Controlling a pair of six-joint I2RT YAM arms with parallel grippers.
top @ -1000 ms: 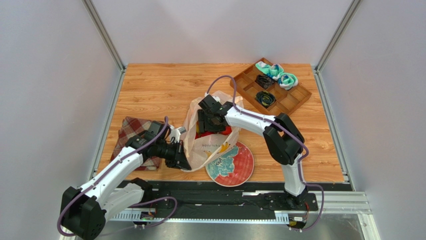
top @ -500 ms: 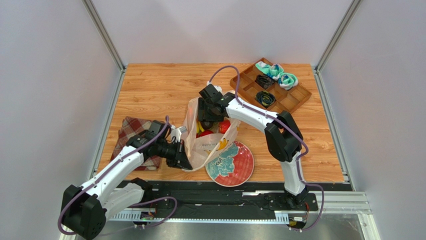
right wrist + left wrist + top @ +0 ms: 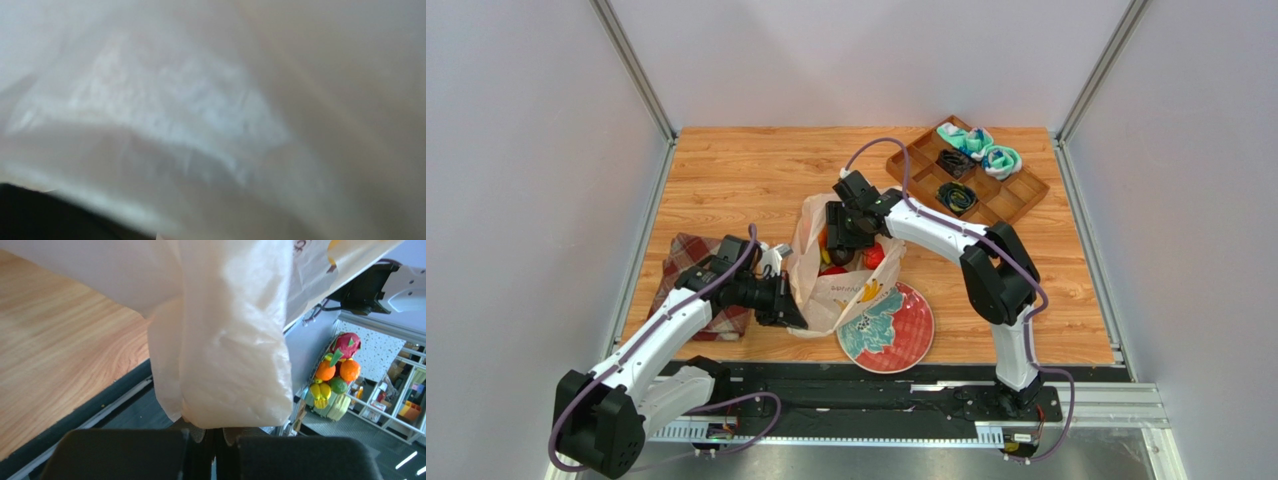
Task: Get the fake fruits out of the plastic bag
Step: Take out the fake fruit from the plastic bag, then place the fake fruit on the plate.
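Step in hand: picking inside the bag. I count 0 fruits out, none on the bare table point(image 3: 746, 180) and none on the plate point(image 3: 896, 338).

Left gripper point(image 3: 216, 432): jaws closed to almost 0 gap on a bunched fold of the plastic bag point(image 3: 834, 292). It pins the bag's lower-left edge, just beside the plaid cloth point(image 3: 681, 268).

Right gripper point(image 3: 839, 242): reaches into the bag mouth from the far side. Its wrist cam shows only blurred cream film, and the overhead view hides the fingers behind the wrist. It is a little over half open, most likely stopped by something; cannot tell whether that is fruit or film.

The plastic bag sits mid-table with its near edge overlapping the plate rim. The fake fruits point(image 3: 873, 256) are inside, visible through the mouth: 1 red piece right of the right gripper, 1 yellow piece point(image 3: 827, 259) at its lower left. Another red piece, an orange one and a dark round one also show; any others are hidden by film and the arm.

Next move, my read:
1. Confirm the right gripper has a fruit and not film.
2. Lift straight up through the mouth while the left pinch holds the bag down.
3. Drop the fruit clear of the bag; the plate is the obvious spot.

Main risk: glossy round fruit slips, or thin film snags in the jaws and the bag lifts too.
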